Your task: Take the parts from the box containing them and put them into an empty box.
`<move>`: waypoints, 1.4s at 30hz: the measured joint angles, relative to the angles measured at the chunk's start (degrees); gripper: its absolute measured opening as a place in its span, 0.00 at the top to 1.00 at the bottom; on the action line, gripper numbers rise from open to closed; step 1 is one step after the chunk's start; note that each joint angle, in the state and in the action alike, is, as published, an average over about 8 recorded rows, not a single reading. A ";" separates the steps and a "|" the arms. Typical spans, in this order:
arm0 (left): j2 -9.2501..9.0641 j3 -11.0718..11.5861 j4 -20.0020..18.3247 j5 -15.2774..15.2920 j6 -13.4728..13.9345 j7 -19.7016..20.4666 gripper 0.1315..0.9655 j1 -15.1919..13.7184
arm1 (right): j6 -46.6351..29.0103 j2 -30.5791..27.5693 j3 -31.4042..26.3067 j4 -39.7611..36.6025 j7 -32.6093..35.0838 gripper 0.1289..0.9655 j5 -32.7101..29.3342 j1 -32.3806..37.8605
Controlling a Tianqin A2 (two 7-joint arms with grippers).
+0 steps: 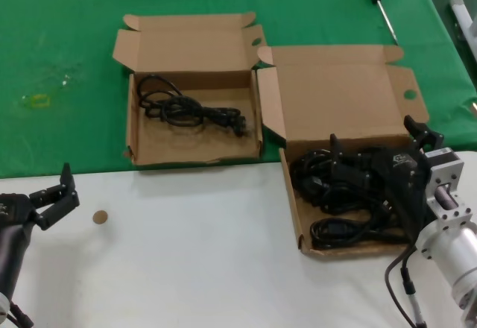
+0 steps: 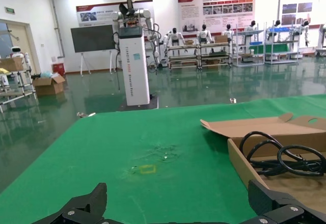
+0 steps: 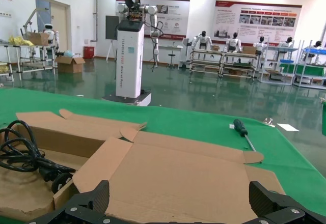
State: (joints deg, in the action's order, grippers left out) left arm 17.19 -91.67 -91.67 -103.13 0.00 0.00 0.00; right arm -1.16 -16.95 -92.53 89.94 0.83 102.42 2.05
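Observation:
The larger brown box (image 1: 292,209) at the right holds a tangle of black power cords (image 1: 335,194). My right gripper (image 1: 376,145) hangs just above those cords, open, with nothing between its fingers; its wrist view looks over the box's raised lid (image 3: 173,178). The smaller brown box (image 1: 133,130) to the left holds one coiled cord (image 1: 186,108), which also shows as the coil (image 2: 285,158) and the coil (image 3: 25,152). Over the white table at the near left, well short of that box, my left gripper (image 1: 56,197) is open and holds nothing.
Both boxes stand where the green mat (image 1: 74,67) meets the white table (image 1: 186,253). A screwdriver (image 1: 376,0) lies on the mat behind the larger box. A small brown disc (image 1: 99,217) lies on the table near my left gripper.

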 joint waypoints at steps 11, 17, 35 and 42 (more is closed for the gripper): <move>0.00 0.00 0.00 0.00 0.00 0.00 0.00 0.00 | 0.00 0.00 0.00 0.00 0.00 0.00 0.00 0.00; 0.00 0.00 0.00 0.00 0.00 0.00 0.00 0.00 | 0.00 0.00 0.00 0.00 0.00 0.00 0.00 0.00; 0.00 0.00 0.00 0.00 0.00 0.00 0.00 0.00 | 0.00 0.00 0.00 0.00 0.00 0.00 0.00 0.00; 0.00 0.00 0.00 0.00 0.00 0.00 0.00 0.00 | 0.00 0.00 0.00 0.00 0.00 0.00 0.00 0.00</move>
State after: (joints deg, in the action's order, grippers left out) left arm 17.19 -91.67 -91.67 -103.13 0.00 0.00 0.00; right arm -1.16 -16.95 -92.53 89.94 0.83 102.42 2.05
